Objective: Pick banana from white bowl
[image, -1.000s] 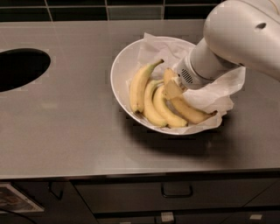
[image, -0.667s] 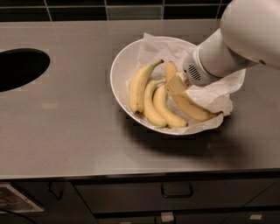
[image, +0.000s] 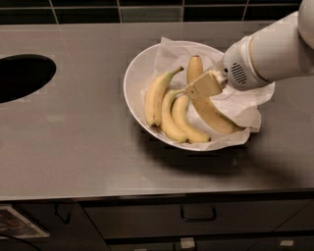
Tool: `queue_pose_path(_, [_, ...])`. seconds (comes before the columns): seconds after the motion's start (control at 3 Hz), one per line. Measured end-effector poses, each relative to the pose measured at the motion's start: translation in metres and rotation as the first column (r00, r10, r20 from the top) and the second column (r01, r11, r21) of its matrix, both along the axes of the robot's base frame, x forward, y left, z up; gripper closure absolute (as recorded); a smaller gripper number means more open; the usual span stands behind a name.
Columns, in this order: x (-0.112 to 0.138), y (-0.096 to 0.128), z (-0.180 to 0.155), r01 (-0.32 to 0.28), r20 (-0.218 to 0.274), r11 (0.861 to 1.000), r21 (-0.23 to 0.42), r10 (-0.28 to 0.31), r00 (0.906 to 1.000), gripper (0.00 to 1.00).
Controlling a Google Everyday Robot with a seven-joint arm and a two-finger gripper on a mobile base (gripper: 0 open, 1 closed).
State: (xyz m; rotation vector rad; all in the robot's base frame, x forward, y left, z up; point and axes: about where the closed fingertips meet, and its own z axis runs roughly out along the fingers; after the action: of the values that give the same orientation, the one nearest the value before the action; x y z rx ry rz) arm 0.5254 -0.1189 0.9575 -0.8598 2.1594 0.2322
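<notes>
Since a second ago the arm has drawn back rightward, baring more fruit. On the steel counter [image: 73, 137], the white bowl [image: 135, 73], lined with crumpled paper [image: 245, 105], holds four bananas. The gripper [image: 202, 87] sits over the far half of the banana [image: 218, 120], which is long, curved and deep yellow; it grips the fruit.

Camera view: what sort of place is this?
Likely a kitchen or kitchenette: steel countertop with a round cutout, dark wall tiles behind, drawers with handles below. The gripper sits over the banana in the white bowl.
</notes>
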Motion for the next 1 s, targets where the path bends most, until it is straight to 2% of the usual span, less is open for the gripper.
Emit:
queue_pose_path(0.33, [-0.005,-0.002,0.021,-0.036,0.039,0.999,0.032,0.035,0.9986,1.00])
queue_pose_path(0.67, [-0.008,0.004,0.047,-0.073,0.083,0.997,0.025,0.071,0.9940,1.00])
queue_pose_path(1.0, [-0.024,0.008,0.082,-0.113,0.122,0.992,0.052,0.106,0.9868,1.00])
